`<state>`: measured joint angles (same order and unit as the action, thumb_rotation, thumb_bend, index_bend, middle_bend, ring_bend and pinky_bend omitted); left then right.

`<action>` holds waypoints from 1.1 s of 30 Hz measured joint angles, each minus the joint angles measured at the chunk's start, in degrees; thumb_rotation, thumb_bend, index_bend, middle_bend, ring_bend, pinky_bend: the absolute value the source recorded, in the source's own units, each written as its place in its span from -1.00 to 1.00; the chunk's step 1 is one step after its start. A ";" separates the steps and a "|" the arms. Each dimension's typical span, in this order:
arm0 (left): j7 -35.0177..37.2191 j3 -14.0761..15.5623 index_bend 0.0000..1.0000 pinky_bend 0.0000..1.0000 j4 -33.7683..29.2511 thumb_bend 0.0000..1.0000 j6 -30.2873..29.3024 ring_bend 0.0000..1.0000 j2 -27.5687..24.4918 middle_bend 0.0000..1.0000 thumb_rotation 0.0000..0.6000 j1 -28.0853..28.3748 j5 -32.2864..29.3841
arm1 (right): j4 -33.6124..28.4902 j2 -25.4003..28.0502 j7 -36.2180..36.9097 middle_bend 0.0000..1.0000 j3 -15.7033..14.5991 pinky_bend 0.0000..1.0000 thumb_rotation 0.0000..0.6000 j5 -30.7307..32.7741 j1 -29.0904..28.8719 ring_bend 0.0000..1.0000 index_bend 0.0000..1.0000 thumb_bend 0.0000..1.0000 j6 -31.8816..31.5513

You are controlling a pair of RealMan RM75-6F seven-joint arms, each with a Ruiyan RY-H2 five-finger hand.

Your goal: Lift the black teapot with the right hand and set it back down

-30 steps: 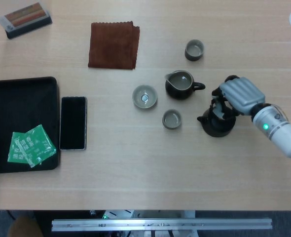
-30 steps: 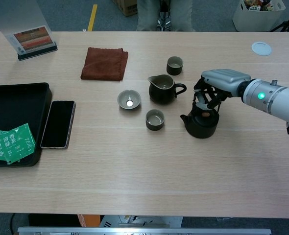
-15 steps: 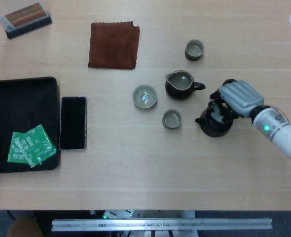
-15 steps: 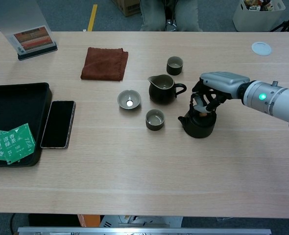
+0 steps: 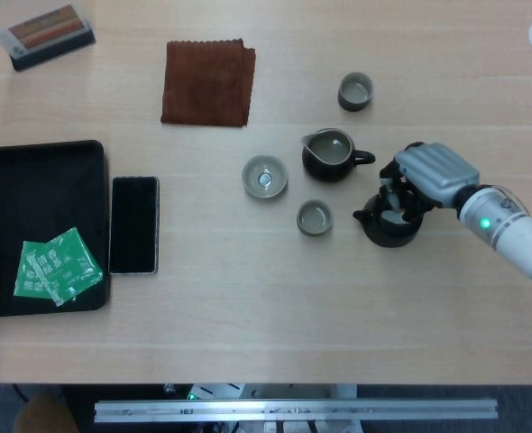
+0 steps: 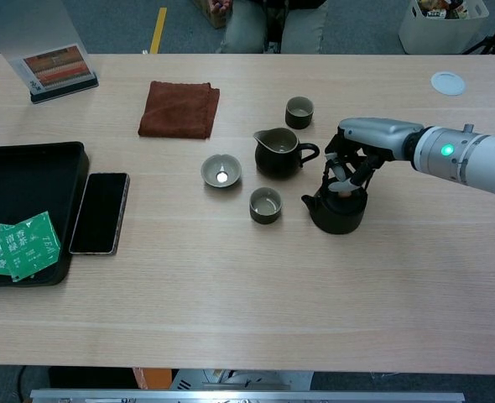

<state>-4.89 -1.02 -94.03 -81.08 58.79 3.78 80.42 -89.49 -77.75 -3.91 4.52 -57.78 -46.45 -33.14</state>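
Black teapot: grasp step.
We are gripping its top with the right hand; next, we judge, a steady vertical lift.

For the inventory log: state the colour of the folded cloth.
The cloth is reddish brown, clearest in the chest view.

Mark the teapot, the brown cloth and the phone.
teapot [image 6: 338, 220]: chest view, front of its black body.
brown cloth [image 5: 207, 81]: head view, middle of the folded fabric.
phone [image 5: 134, 225]: head view, centre of its dark screen.
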 measured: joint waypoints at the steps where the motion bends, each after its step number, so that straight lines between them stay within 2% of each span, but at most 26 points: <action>1: 0.01 -0.01 -0.83 -0.91 -0.02 -0.24 -0.04 -1.00 -0.05 -0.78 0.56 -0.03 0.00 | -0.07 0.08 0.16 0.46 -0.02 -0.60 0.72 0.16 -0.10 0.40 0.38 -0.70 0.27; 14: 0.08 -0.09 -0.83 -0.91 -0.07 -0.24 -0.26 -1.00 -0.22 -0.78 0.58 -0.20 0.01 | -0.65 1.78 4.27 0.54 0.19 -0.60 0.71 4.41 -2.64 0.48 0.52 -0.78 6.29; 22: 0.11 -0.10 -0.83 -0.91 -0.16 -0.24 -0.53 -1.00 -0.31 -0.78 0.56 -0.42 -0.01 | -1.09 2.80 8.26 0.74 1.57 -0.60 0.72 5.23 -3.30 0.66 0.78 -1.00 8.10; 26: 0.24 -0.13 -0.83 -0.91 -0.17 -0.24 -0.67 -1.00 -0.37 -0.78 0.56 -0.52 0.00 | -1.43 3.27 10.32 0.83 2.35 -0.60 0.85 5.49 -3.32 0.75 0.89 -1.00 8.66; 33: 0.59 -0.09 -0.83 -0.91 -0.20 -0.24 -0.99 -1.00 -0.53 -0.78 0.59 -0.73 0.23 | -2.95 4.73 12.85 0.96 4.10 -0.54 0.85 4.16 -2.54 0.87 1.00 -1.00 7.38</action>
<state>-4.30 -1.11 -94.22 -82.07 58.26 3.04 80.65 -92.44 -73.02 8.94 8.62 -53.62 -48.99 -25.77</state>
